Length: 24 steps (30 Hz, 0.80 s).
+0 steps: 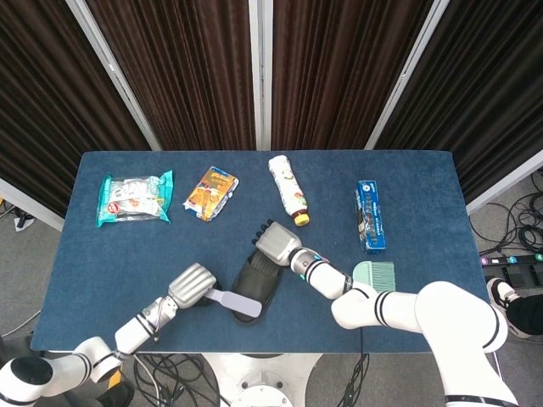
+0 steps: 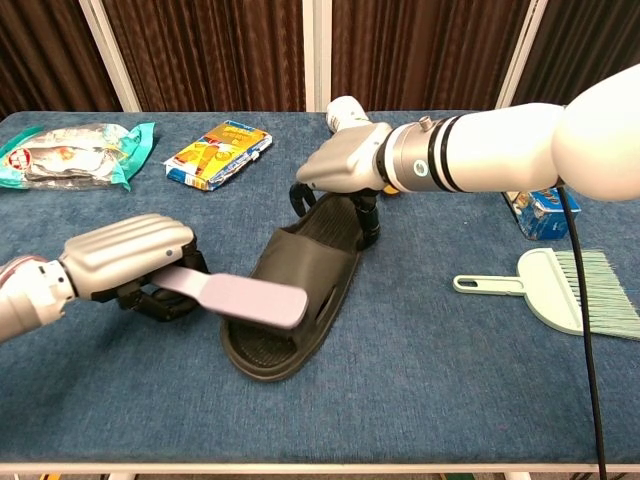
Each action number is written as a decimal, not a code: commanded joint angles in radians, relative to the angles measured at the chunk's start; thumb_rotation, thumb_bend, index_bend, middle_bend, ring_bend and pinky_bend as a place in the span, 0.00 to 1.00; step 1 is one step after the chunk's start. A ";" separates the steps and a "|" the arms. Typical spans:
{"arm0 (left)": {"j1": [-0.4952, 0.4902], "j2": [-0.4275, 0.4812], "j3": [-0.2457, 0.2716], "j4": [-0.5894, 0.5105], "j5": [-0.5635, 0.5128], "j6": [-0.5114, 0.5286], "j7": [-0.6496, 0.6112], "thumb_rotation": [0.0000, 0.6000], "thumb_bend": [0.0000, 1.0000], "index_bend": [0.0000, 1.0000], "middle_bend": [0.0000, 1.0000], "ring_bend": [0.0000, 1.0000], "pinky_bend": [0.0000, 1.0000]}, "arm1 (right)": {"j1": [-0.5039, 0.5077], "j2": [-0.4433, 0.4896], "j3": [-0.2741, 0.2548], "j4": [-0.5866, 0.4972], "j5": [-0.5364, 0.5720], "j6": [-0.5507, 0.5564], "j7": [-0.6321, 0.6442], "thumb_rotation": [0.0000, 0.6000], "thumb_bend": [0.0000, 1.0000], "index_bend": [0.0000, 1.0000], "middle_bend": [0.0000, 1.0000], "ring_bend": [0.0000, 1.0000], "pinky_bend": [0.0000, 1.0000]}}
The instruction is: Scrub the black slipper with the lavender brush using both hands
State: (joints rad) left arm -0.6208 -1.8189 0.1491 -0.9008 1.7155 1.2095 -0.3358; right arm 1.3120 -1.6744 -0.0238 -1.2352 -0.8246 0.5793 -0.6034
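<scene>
The black slipper (image 2: 300, 285) (image 1: 255, 285) lies on the blue table, its toe toward the front edge. My right hand (image 2: 340, 165) (image 1: 273, 245) holds it at the far heel end, fingers curled over the rim. My left hand (image 2: 125, 255) (image 1: 192, 285) grips the handle of the lavender brush (image 2: 245, 297) (image 1: 235, 303). The brush head lies across the front strap of the slipper, flat back up.
A mint dustpan brush (image 2: 560, 290) lies right of the slipper. A blue box (image 1: 371, 216), a bottle (image 1: 288, 191), a yellow snack pack (image 1: 210, 192) and a teal snack bag (image 1: 133, 197) sit along the back of the table (image 1: 424, 178).
</scene>
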 commanded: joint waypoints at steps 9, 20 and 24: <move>0.094 0.040 -0.128 -0.044 -0.167 0.055 0.015 1.00 0.57 1.00 1.00 0.99 1.00 | 0.001 0.080 -0.011 -0.107 0.055 0.016 -0.003 1.00 0.02 0.00 0.00 0.00 0.00; 0.077 0.030 -0.249 -0.046 -0.360 -0.115 0.246 1.00 0.45 0.78 0.83 0.73 0.97 | -0.142 0.311 0.020 -0.294 -0.042 0.163 0.163 1.00 0.01 0.00 0.00 0.00 0.00; 0.072 0.043 -0.254 -0.098 -0.384 -0.145 0.333 1.00 0.28 0.58 0.67 0.56 0.81 | -0.222 0.403 0.014 -0.334 -0.104 0.205 0.248 1.00 0.01 0.00 0.00 0.00 0.00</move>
State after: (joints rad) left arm -0.5437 -1.7845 -0.0962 -0.9697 1.3505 1.0852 -0.0432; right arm 1.1338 -1.3179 -0.0074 -1.5392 -0.8874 0.7537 -0.3979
